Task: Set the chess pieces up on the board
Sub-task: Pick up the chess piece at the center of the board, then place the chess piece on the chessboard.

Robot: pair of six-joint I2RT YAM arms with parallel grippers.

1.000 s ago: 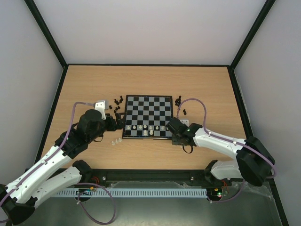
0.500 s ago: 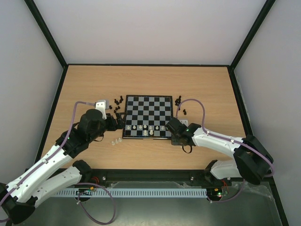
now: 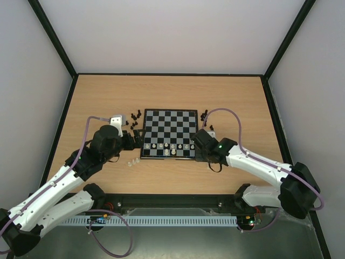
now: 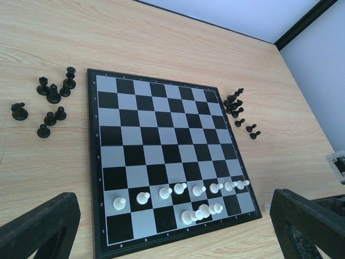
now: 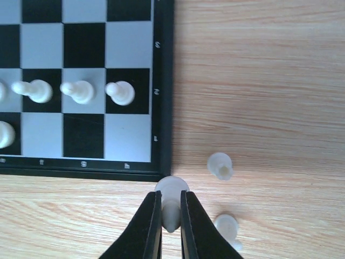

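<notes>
1. Plainly, the board point(image 3: 169, 125) lay flat at the middle of the desk point(image 3: 97, 97), between the two arms.
2. Pale chess pieces point(image 4: 180, 188) on the board: a row of pawns stood along the second rank from the near edge. Two more stood behind them on the nearest rank, toward the right.
3. Black left group point(image 4: 54, 94): clustered on the desk just beside the board's left edge, toward its far end.
4. Black right group point(image 4: 235, 103): clustered on the desk beside the board's far right corner.
5. Right end effector point(image 5: 171, 208): pinched narrow on one pale piece point(image 5: 172, 188), just off the board's near right corner. The piece was lifted off the desk.
6. Loose pale pieces point(image 5: 220, 164): two lay on the desk just right of that grip.
7. Left end effector point(image 3: 136, 141): jaws spread wide, holding nothing, near the board's near left corner.
8. Stray pale trio point(image 3: 130, 162): on the desk near the left end effector.
</notes>
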